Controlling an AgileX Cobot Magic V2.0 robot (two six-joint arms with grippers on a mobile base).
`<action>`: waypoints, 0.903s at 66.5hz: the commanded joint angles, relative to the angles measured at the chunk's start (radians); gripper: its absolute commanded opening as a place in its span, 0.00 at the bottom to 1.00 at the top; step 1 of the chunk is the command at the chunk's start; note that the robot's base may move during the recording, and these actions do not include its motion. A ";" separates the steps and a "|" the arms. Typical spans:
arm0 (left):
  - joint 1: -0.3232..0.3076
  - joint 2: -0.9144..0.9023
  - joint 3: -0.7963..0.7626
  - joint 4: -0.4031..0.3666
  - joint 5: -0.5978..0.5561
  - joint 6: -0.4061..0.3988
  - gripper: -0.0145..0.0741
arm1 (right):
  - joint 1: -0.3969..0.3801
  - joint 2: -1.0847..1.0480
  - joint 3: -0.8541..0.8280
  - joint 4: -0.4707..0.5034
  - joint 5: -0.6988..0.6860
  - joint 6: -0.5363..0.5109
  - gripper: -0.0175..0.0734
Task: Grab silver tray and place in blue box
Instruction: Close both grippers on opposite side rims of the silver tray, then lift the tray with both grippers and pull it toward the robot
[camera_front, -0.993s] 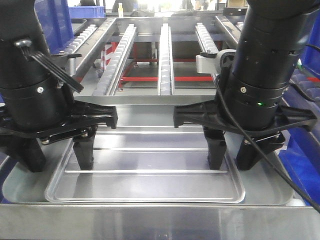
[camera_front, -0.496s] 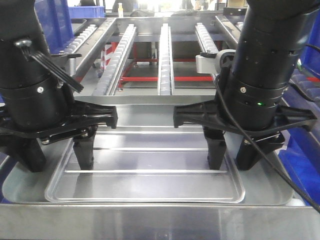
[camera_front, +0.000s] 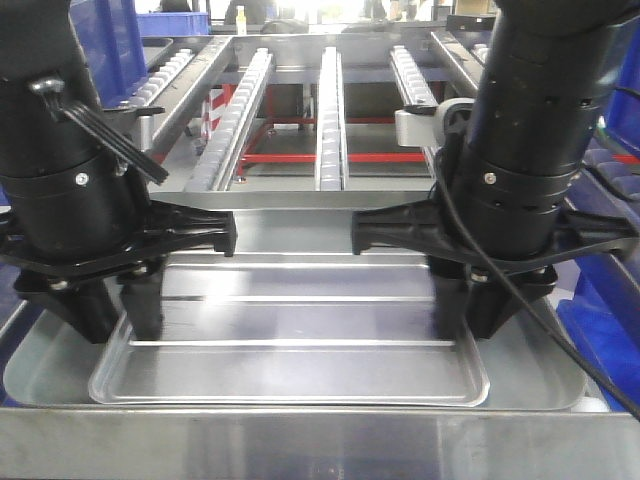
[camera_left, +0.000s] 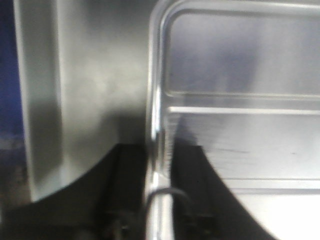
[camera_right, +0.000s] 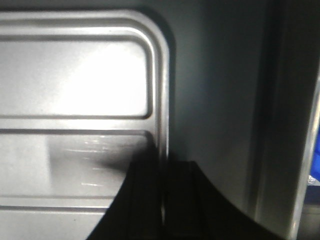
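The shiny silver tray (camera_front: 300, 360) lies flat inside a larger dull grey tray (camera_front: 40, 372) near the front. My left gripper (camera_front: 122, 318) is shut on the silver tray's left rim. In the left wrist view the rolled rim of the silver tray (camera_left: 240, 140) runs between the two dark fingers of the gripper (camera_left: 159, 167). My right gripper (camera_front: 470, 315) is shut on the right rim. The right wrist view shows that gripper (camera_right: 164, 175) pinching the edge of the silver tray (camera_right: 75, 85). A blue box (camera_front: 608, 330) shows partly at the right edge.
Behind the trays runs a conveyor frame with white roller tracks (camera_front: 332, 110) and red bars below. More blue crates (camera_front: 115, 40) stand at the back left. The grey tray's raised wall (camera_left: 42, 100) is close beside the left gripper, and its floor (camera_right: 215, 100) lies right of the right one.
Both grippers went from open, straddling the tray's side rims, to shut on them. The inner fingers moved outward to the edges. The tray has not moved.
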 joint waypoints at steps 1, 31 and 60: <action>0.002 -0.032 -0.027 0.008 -0.021 -0.010 0.15 | -0.001 -0.034 -0.023 -0.014 -0.022 -0.009 0.25; 0.002 -0.032 -0.027 0.008 -0.027 -0.010 0.15 | -0.001 -0.034 -0.023 -0.014 -0.038 -0.009 0.25; 0.000 -0.166 -0.116 -0.028 0.176 -0.020 0.15 | 0.000 -0.228 -0.024 -0.007 0.123 0.014 0.26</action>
